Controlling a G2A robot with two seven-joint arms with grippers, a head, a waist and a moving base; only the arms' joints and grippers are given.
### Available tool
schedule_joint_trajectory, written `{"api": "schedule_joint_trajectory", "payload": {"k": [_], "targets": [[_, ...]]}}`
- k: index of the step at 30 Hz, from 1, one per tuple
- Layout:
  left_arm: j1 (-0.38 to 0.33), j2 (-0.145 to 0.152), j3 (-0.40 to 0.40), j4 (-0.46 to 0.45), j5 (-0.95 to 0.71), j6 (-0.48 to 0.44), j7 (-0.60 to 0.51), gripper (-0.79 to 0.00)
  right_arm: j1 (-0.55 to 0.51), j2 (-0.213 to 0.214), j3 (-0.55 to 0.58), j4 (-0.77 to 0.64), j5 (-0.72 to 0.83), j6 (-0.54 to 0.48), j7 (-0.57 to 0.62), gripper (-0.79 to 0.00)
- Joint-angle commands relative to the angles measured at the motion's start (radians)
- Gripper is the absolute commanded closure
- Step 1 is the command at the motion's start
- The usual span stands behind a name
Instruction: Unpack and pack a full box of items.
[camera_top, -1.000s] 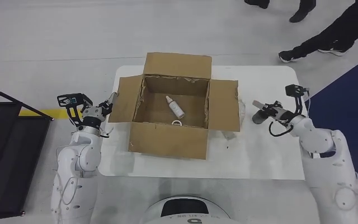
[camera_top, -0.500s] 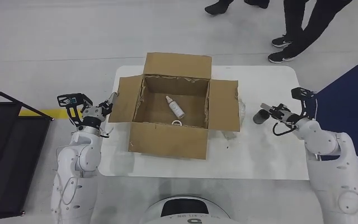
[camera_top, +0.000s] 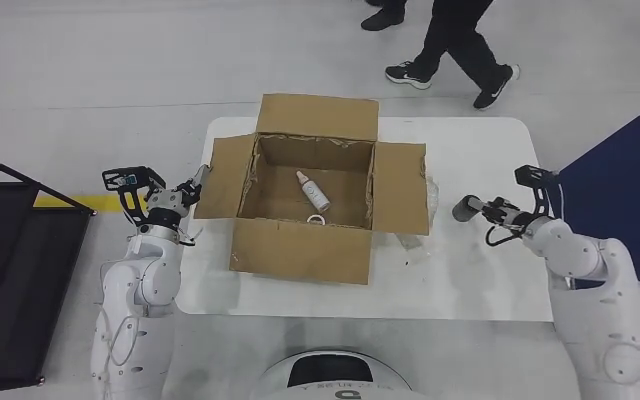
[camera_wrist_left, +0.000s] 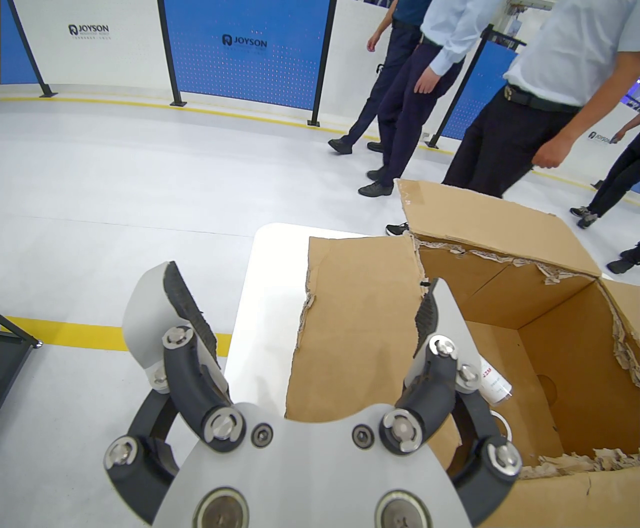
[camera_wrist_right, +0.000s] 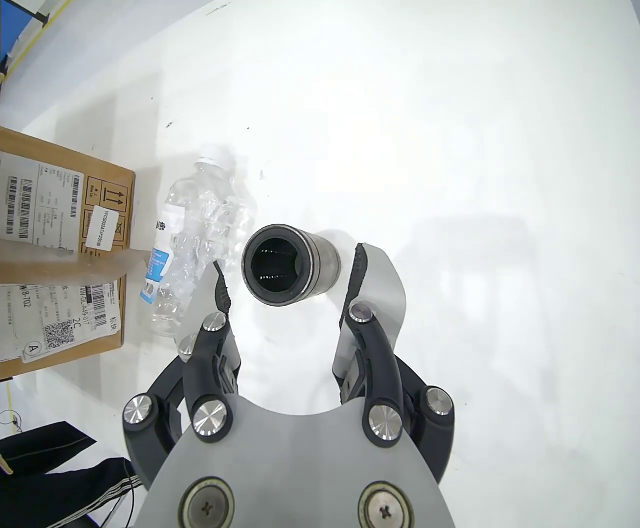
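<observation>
Metal cylinder (camera_wrist_right: 292, 262): on the right part of the counter (camera_top: 470, 280), well right of the open box (camera_top: 300, 250). It looks set down, though contact with the surface is hard to confirm. Long axis stands upright, across the line of the fingers, with the open bore facing up.

Right hand (camera_wrist_right: 288, 259): spread and straddling the cylinder. There is a gap between each pad and the cylinder wall, so nothing is pinched. The cylinder sits just left of this hand, toward the box.

Judgement: a straight pull-back to the right along the line of the fingers should clear it. Any sideways drift would knock it over.

Clear water bottle (camera_wrist_right: 195, 235): lies just beyond the cylinder, against the box's right side.

Inside the box: spray bottle (camera_top: 312, 190) and a ring (camera_top: 316, 220), not yet unpacked.

Left hand (camera_wrist_left: 302, 274): spread, holding nothing, beside the box's left flap and far from the cylinder.
</observation>
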Motion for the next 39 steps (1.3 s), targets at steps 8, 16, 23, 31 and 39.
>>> {"api": "schedule_joint_trajectory", "payload": {"k": [8, 16, 23, 31, 39], "targets": [[0.0, 0.0, 0.0, 0.0, 0.0, 0.0, 0.0, -0.785, 0.055, 0.0, -0.05, 0.035, -0.042, 0.071, 0.027, -0.369], [0.0, 0.0, 0.0, 0.0, 0.0, 0.0, 0.0, -0.785, 0.092, 0.0, -0.086, 0.061, -0.073, 0.114, 0.063, -0.329], [0.0, 0.0, 0.0, 0.0, 0.0, 0.0, 0.0, -0.785, 0.101, 0.0, -0.098, 0.065, -0.075, 0.131, 0.072, -0.105], [0.0, 0.0, 0.0, 0.0, 0.0, 0.0, 0.0, -0.785, 0.091, 0.001, -0.083, 0.062, -0.074, 0.181, 0.061, 0.0], [0.0, 0.0, 0.0, 0.0, 0.0, 0.0, 0.0, -0.785, 0.03, 0.0, -0.027, 0.0, 0.001, 0.108, -0.057, 0.0]]}}
